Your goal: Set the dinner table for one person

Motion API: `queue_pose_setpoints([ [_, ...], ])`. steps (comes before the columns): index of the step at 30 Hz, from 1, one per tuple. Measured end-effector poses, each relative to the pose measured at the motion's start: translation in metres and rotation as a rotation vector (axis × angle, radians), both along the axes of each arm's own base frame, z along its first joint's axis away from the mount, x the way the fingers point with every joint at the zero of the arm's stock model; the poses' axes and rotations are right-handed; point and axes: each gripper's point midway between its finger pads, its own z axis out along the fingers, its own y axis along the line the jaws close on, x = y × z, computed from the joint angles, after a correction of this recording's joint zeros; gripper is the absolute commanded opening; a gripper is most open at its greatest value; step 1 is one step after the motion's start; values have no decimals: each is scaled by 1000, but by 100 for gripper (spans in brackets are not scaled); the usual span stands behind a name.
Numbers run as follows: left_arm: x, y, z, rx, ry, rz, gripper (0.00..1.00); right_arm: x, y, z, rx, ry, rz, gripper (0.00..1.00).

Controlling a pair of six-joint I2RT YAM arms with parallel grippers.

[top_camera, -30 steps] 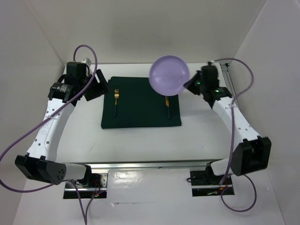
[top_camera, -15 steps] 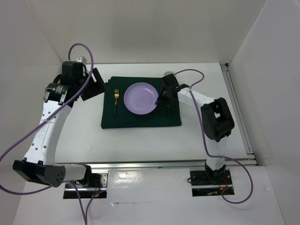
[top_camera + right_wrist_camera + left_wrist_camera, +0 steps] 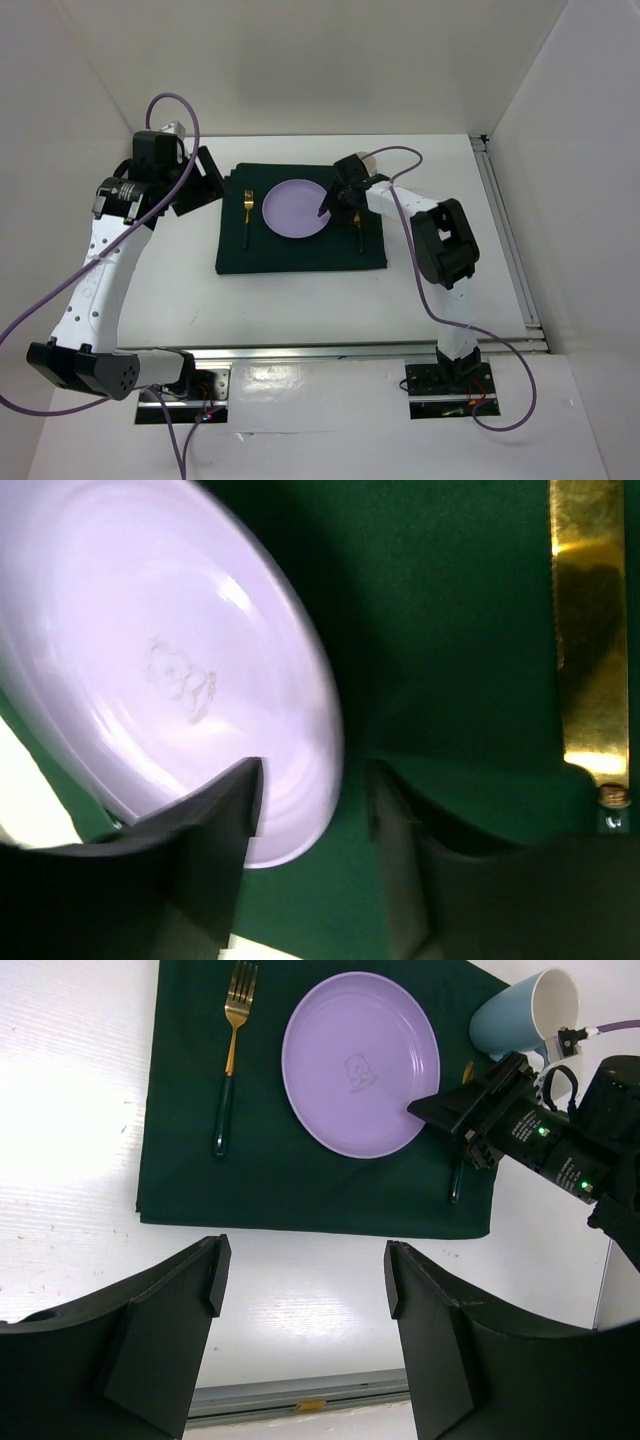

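A lilac plate lies flat in the middle of the dark green mat on the white dinner table. A gold fork lies left of it and a gold knife lies to its right. My right gripper is open, straddling the plate's right rim with a gap beside it. My left gripper hangs open and empty above the bare table, left of the mat.
A light blue mug stands on the mat's far right corner, just behind the right wrist. A metal rail runs along the table's near edge. White walls close in the sides and back.
The right arm brought the plate down from high up onto the mat, and its jaws have now opened off the rim. The left arm shifted slightly and stayed open.
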Motion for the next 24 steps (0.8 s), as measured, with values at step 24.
queue_pose_setpoints([
  [24,4,3,2,26,-22,-1,80,-142,-124,183,-261,-280,-113,100],
])
